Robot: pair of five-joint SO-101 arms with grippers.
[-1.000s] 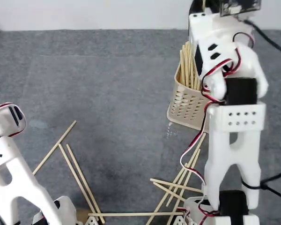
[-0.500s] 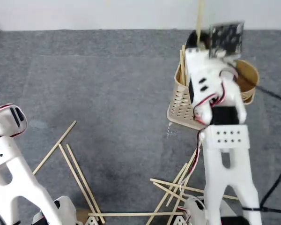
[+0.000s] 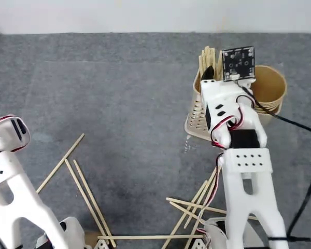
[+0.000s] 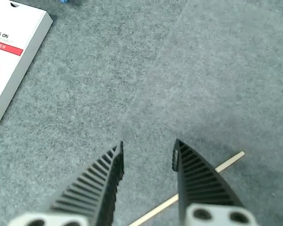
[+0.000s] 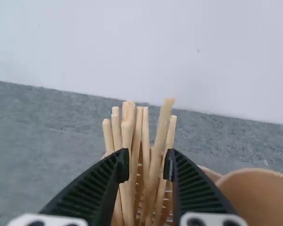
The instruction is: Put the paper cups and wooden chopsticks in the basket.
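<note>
Right now the thin wooden chopsticks (image 3: 208, 58) that are already put away stand up in a bunch in the cream plastic basket with slots (image 3: 197, 123), far off on the right. A stack of brown paper cups (image 3: 272, 85) sits just to the right of that bunch. It looks to be in the basket too, but the arm hides that part.

The right gripper (image 5: 145, 162) hangs just over the bunch. Its black jaws are part way open, and the tops of the sticks show in the gap. I do not think it is pinching any of them (it is hard to be sure).

More loose chopsticks (image 3: 194, 204) lie crossed in a pile on the near right of the grey table (image 3: 124, 88). A few other sticks (image 3: 60, 163) lie on the near left. The left gripper (image 4: 146, 153) hovers low over the table there, open and empty, with one stick (image 4: 231, 160) just past its tips.

My guess is that the drop into the basket is about done. Next, the right gripper should go straight up so it does not bump the bunch. Then it should go to the near pile and take the top stick first.
</note>
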